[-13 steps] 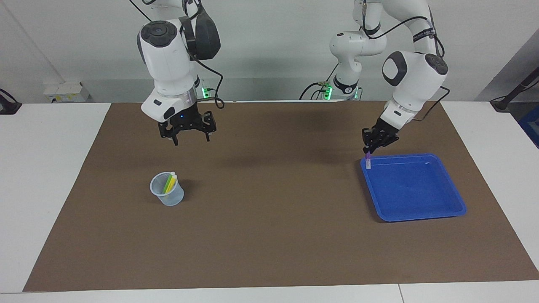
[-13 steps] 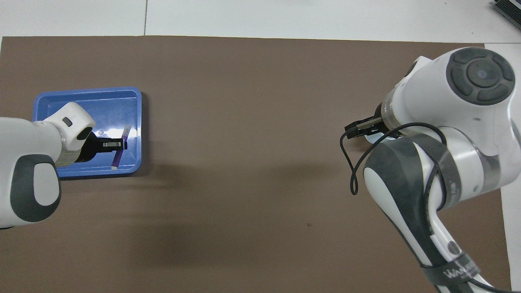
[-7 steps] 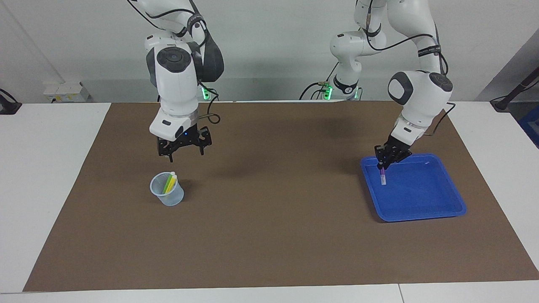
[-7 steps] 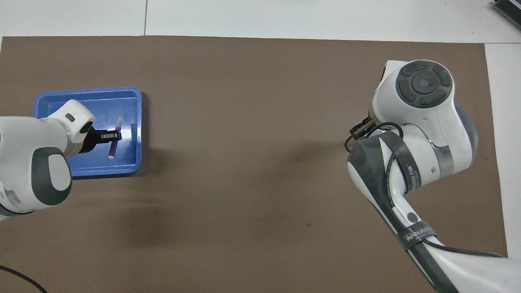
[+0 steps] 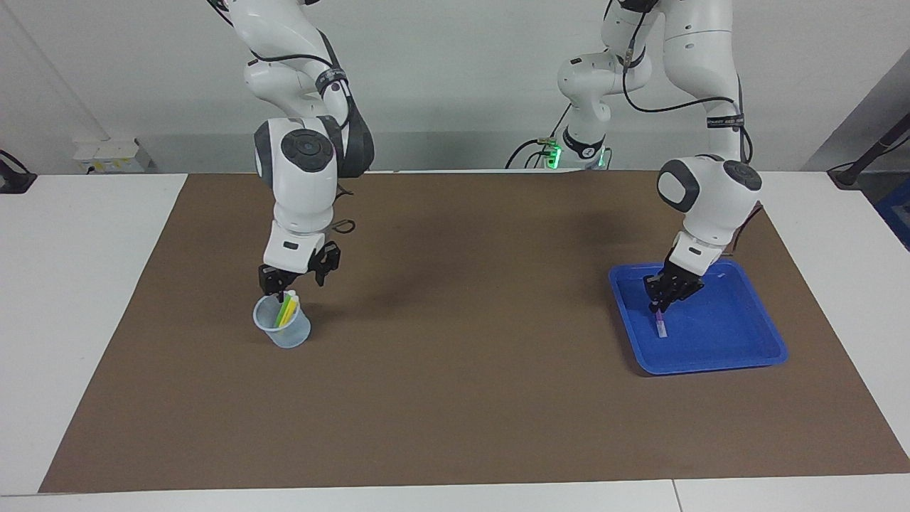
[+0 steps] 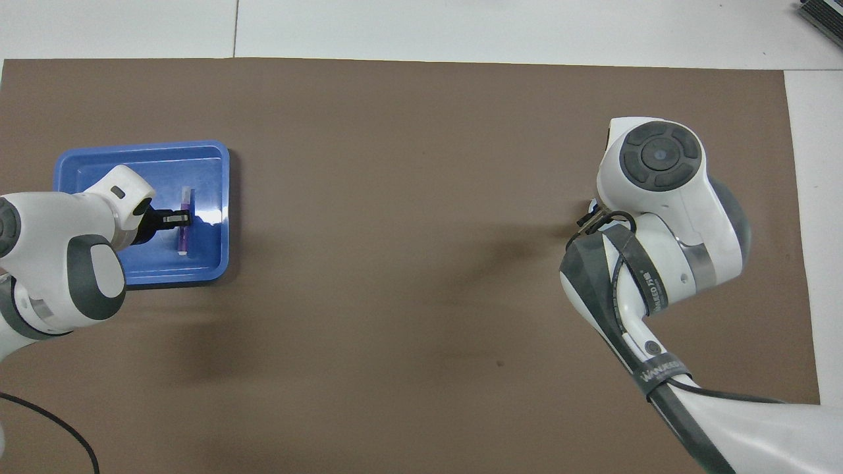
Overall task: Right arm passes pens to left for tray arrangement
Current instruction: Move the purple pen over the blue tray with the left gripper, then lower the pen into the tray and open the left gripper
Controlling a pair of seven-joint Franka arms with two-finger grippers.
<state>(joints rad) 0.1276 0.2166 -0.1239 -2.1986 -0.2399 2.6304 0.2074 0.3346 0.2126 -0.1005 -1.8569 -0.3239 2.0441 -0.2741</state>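
The purple pen (image 5: 660, 324), at the right of the facing view, is pinched in the left gripper (image 5: 658, 310), fingers closed around its middle. It is held about level over the blue tray (image 5: 753, 355), its whitish tip towards the facing camera; whether that tip touches the tray floor I cannot tell. In the overhead view the same pen (image 6: 184, 232) shows at the left of the frame, within the tray's rim (image 6: 222, 197) near the side that faces the middle of the surface. So the first pen has reached the left arm and looks close to being set down, though it is not yet released.

The yellow pen (image 5: 290, 309) and the green pen (image 5: 282, 311) stand together in the small translucent cup (image 5: 283, 332), left of centre in the facing view. The right gripper (image 5: 287, 291) hangs just over the cup's mouth at the pen tops; its fingers are open, not yet closed on a pen. In the overhead view the right arm's own body hides the gripper and the cup.

My reading: one of three pens is nearly placed, and two remain to be lifted, handed across and arranged.
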